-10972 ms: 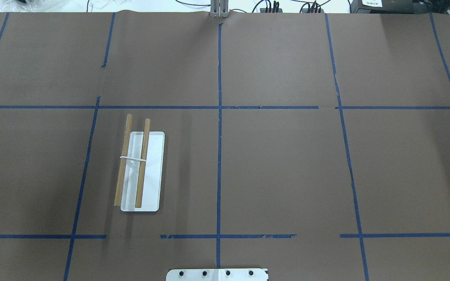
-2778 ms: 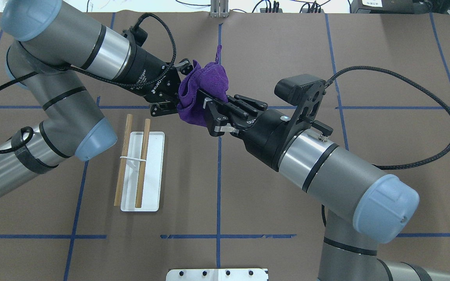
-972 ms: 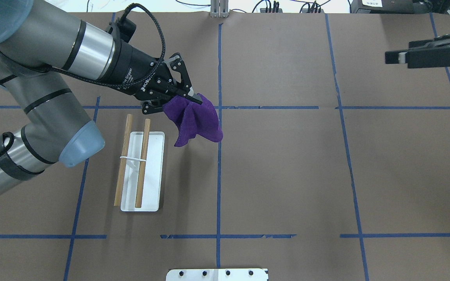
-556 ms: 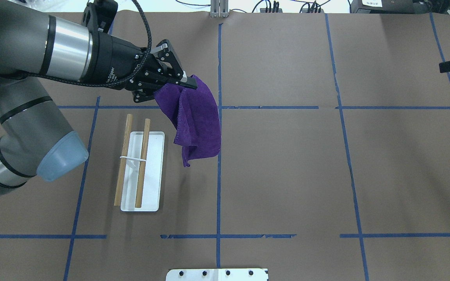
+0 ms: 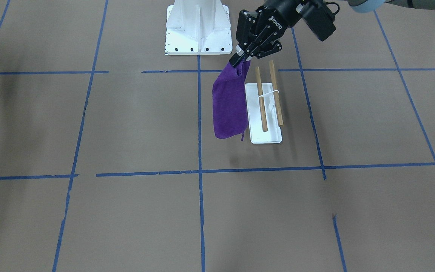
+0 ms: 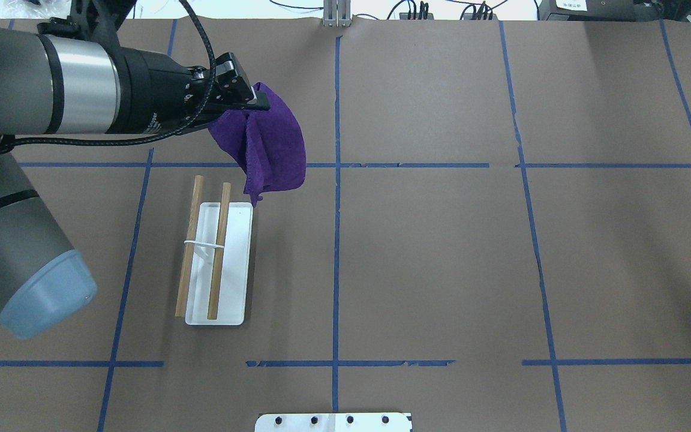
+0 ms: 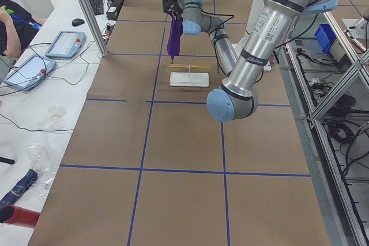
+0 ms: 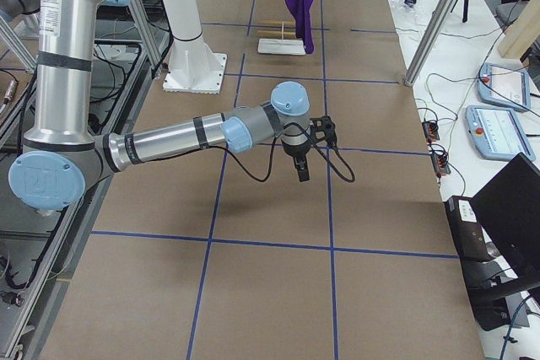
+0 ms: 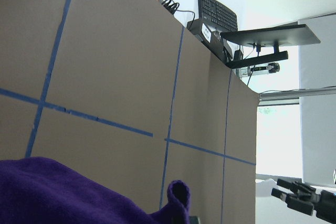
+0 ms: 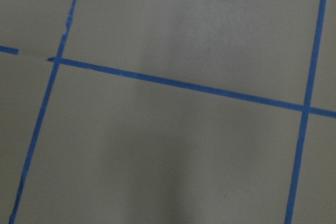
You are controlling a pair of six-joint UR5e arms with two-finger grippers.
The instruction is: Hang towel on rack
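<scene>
My left gripper (image 6: pixel 258 101) is shut on the top corner of a purple towel (image 6: pixel 273 144), which hangs free in the air. The rack (image 6: pixel 230 264) has a flat white base and two wooden rods (image 6: pixel 219 246), and stands left of the table's middle. In the front view the towel (image 5: pixel 228 105) hangs beside the rack (image 5: pixel 266 136), on the side away from the left arm, with my left gripper (image 5: pixel 239 60) above it. My right gripper (image 8: pixel 301 170) shows best in the right side view, low over bare table far from the rack; I cannot tell if it is open.
A large white metal pedestal (image 5: pixel 198 26) with bolt holes stands at the robot's edge of the table (image 6: pixel 441 252). Brown paper with blue tape lines covers the table. Monitors, cables and tablets lie beyond the far edge.
My left gripper has lifted and carried the towel towards the far left, closer to the rack's far end. My right gripper has drawn out of the overhead view to the right.
</scene>
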